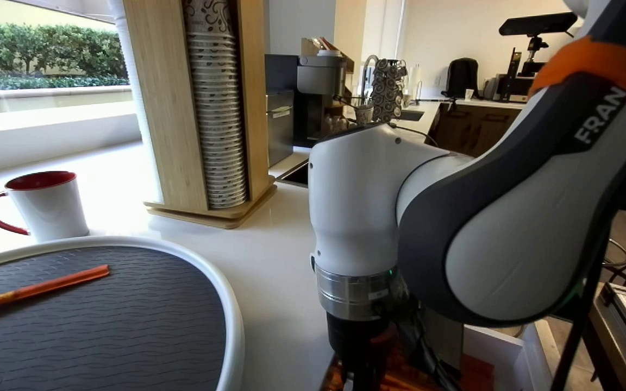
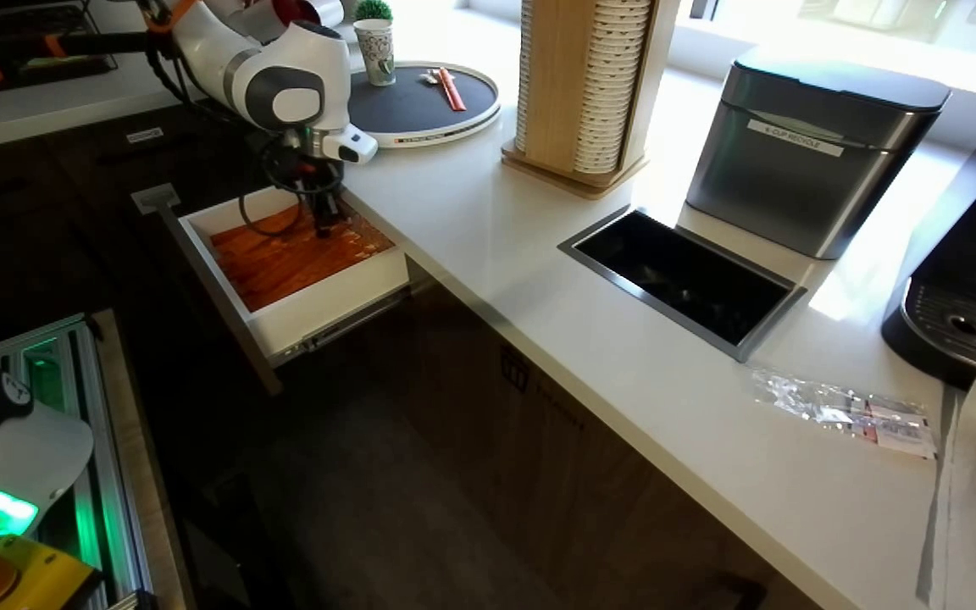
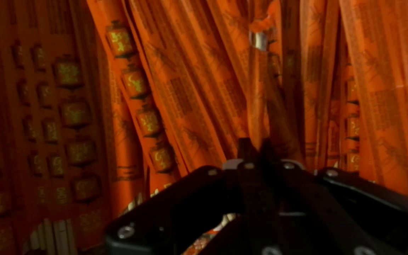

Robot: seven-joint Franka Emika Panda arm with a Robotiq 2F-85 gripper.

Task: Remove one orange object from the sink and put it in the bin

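Many flat orange-red strips [image 2: 272, 267] fill an open white drawer [image 2: 340, 313] under the counter; they fill most of the wrist view [image 3: 186, 92]. No white-rimmed basin in the countertop shows. My gripper [image 2: 324, 229] points down into the drawer. In the wrist view its fingertips [image 3: 256, 146] are nearly together around the near end of one narrow orange strip [image 3: 257, 92], and the fingers hide that end. A dark rectangular opening [image 2: 649, 296] with a metal rim is in the countertop. A steel lidded container [image 2: 780, 182] labelled K-CUP RECYCLE stands behind it. I cannot tell which is the bin.
A round grey tray with a white rim [image 1: 231, 304] carries a loose orange strip [image 1: 47, 289]. A tall wooden cup rack [image 1: 161, 108] and a white-red mug [image 1: 55, 209] stand on the counter. A clear plastic wrapper [image 2: 827, 407] lies near the opening.
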